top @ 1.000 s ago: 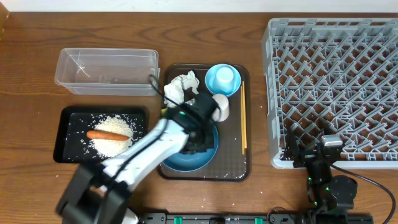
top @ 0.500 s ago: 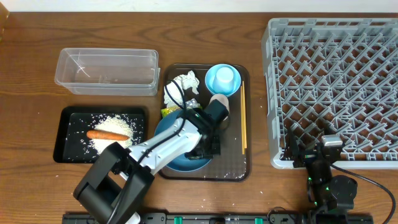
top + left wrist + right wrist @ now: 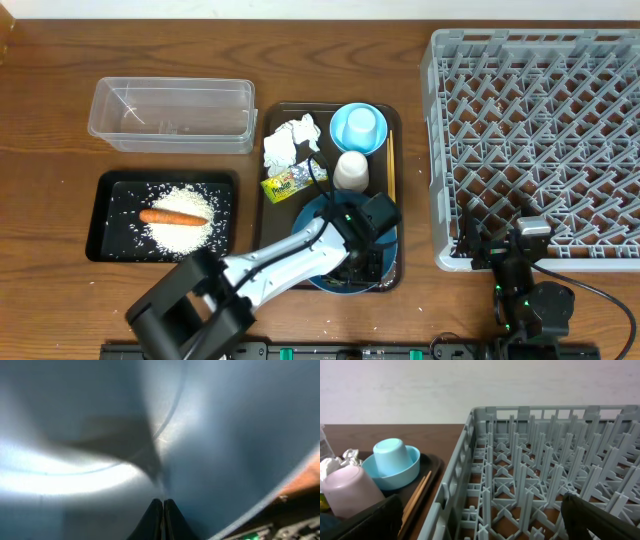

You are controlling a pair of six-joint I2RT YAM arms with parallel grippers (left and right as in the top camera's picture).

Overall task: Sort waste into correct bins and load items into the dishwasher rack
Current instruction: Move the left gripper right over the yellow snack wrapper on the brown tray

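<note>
The dark-blue dish [image 3: 318, 228] lies at the front of the brown tray [image 3: 275, 222]. My left gripper [image 3: 368, 252] is over the dish's right side. In the left wrist view its fingers [image 3: 163, 506] are pressed together against the blue dish [image 3: 225, 435], which fills the frame. The white cup [image 3: 350, 170], light-blue bowl [image 3: 358, 128], tissues [image 3: 290, 140], wrapper [image 3: 287, 185] and chopsticks [image 3: 390, 190] are on the tray. Rice [image 3: 180, 228] and carrot [image 3: 175, 216] lie in the black tray [image 3: 110, 215]. My right gripper [image 3: 480, 525] is open and empty at the rack's [image 3: 540, 140] front left corner.
The clear tub [image 3: 170, 115] stands behind the black tray with almost nothing in it. The right wrist view shows the rack [image 3: 520, 475], the bowl [image 3: 395, 472], the cup [image 3: 350, 492] and the chopsticks [image 3: 417, 497] to its left. A few rice grains lie loose on the table's front.
My left gripper has moved right and toward the front across the tray. The dark-blue dish has shifted right with it, and the wrapper now shows fully. The right arm has not moved.
</note>
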